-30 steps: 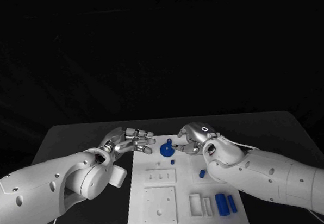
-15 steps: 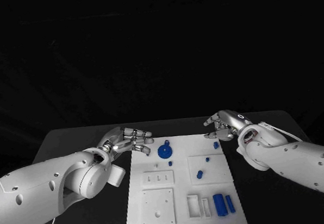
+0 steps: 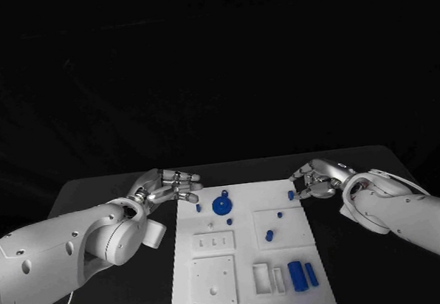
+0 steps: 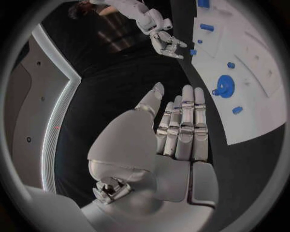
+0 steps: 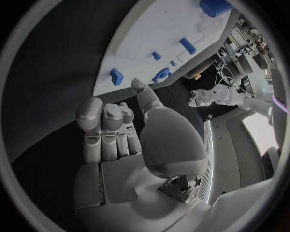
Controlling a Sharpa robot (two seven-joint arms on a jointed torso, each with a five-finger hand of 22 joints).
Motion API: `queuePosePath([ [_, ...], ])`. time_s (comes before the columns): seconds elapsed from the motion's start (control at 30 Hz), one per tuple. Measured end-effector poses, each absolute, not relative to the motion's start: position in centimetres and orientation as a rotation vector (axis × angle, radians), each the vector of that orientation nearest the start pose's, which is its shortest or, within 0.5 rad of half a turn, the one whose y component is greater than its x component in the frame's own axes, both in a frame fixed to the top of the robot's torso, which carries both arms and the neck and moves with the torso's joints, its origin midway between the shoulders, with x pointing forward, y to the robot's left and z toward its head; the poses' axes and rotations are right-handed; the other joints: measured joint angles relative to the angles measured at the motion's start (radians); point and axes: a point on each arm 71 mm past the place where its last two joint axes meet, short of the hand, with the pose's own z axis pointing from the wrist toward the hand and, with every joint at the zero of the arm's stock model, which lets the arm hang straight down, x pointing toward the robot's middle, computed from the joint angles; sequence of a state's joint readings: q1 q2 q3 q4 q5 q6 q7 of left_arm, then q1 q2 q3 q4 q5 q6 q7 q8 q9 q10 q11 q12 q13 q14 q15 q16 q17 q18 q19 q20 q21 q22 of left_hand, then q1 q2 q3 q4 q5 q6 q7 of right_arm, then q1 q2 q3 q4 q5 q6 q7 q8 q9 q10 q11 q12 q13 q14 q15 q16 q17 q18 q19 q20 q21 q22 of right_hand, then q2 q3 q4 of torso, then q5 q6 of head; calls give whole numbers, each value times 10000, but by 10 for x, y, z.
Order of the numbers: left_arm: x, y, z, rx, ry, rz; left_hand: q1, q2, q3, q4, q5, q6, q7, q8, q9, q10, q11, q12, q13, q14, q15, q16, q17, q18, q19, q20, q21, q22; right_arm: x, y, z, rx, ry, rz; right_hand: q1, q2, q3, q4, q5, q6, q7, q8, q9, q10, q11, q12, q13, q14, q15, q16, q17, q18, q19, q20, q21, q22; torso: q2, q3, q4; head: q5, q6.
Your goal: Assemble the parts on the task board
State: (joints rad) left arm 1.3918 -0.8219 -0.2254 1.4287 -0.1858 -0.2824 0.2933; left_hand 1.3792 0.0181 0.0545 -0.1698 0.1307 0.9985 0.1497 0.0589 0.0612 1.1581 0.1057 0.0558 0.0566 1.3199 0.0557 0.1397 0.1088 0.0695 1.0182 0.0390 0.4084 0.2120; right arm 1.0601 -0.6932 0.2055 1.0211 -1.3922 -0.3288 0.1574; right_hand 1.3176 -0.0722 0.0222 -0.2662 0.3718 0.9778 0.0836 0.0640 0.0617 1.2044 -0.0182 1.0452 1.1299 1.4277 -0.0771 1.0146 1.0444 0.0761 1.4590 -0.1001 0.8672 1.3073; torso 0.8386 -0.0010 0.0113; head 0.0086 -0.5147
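The white task board [image 3: 248,297] lies lengthwise in the middle of the table. A blue gear [image 3: 223,204] sits near its far end, with a small blue peg [image 3: 197,208] to its left. Another blue part [image 3: 290,195] lies at the board's far right edge. Two small blue pegs [image 3: 270,235] stand mid-board, and two blue cylinders [image 3: 302,273] lie near the front right. My left hand [image 3: 165,188] hovers beside the board's far left corner, fingers stretched out, holding nothing [image 4: 178,125]. My right hand [image 3: 317,178] hangs just off the far right edge, fingers loosely bent, holding nothing [image 5: 115,135].
White raised blocks and slots [image 3: 215,279] cover the board's near half. Black table [image 3: 96,192] runs on both sides of the board. In the left wrist view the gear [image 4: 224,86] lies beyond my fingertips.
My right hand has drawn away from the gear, moving right to the board's far right edge. The gear stays on the board. My left hand has shifted slightly back and left.
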Motion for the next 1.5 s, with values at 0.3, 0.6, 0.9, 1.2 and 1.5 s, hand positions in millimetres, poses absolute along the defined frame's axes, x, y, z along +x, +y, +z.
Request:
queuePosePath([
  [0.3,517,228,-161,-8364,15791,-13317,-4,4,37,-37,0,0,0,0,0,0,0,0,0,0,0,-4,0,1,0,0,-1,0,561,-296,-227,979,16091,5908,109,-28,59,-58,-39,-295,11,-1,-9,-132,-18,-78,-53,-67,-65,-42,27,1,-87,-16,-172,0,40,105,33,-118,-30],
  [0.6,518,229,-162,-8381,15787,-13275,-4,4,37,-37,0,0,0,0,0,-38,38,0,0,0,0,-4,1,1,-36,-36,-1,15,562,-302,-235,1340,16243,5942,114,123,115,-2,-381,-201,-26,-1,-9,-122,-20,1,33,-67,-64,38,179,0,-87,-16,-7,8,60,131,43,-187,-49],
  [0.9,519,228,-162,-8390,15818,-13260,-4,4,36,-36,0,0,0,0,0,-38,37,0,0,0,0,-4,1,1,-36,-36,-2,14,564,-306,-238,1737,16237,5942,-77,314,135,18,-466,-35,9,-1,-8,-83,-48,108,84,-67,-64,77,273,1,-87,-16,118,7,52,106,53,-177,-92],
  [1.2,519,228,-162,-8397,15839,-13249,-4,4,36,-36,0,0,0,0,0,-75,74,0,0,0,0,-4,2,1,-35,-35,-2,13,567,-302,-239,1990,16212,6079,-119,357,143,26,-620,55,28,-1,-7,-49,-15,155,110,-66,-64,126,339,1,-86,-16,217,6,40,86,45,-162,-125],
  [1.5,518,228,-162,-8406,15861,-13247,-4,4,36,-36,0,0,0,0,0,-75,74,0,0,0,0,-4,2,1,-35,-35,-2,13,570,-291,-241,2091,16223,6240,-225,462,98,71,-685,258,14,-1,-7,-45,-19,156,128,-65,-63,167,366,0,-86,-16,217,5,52,81,64,-121,-148],
])
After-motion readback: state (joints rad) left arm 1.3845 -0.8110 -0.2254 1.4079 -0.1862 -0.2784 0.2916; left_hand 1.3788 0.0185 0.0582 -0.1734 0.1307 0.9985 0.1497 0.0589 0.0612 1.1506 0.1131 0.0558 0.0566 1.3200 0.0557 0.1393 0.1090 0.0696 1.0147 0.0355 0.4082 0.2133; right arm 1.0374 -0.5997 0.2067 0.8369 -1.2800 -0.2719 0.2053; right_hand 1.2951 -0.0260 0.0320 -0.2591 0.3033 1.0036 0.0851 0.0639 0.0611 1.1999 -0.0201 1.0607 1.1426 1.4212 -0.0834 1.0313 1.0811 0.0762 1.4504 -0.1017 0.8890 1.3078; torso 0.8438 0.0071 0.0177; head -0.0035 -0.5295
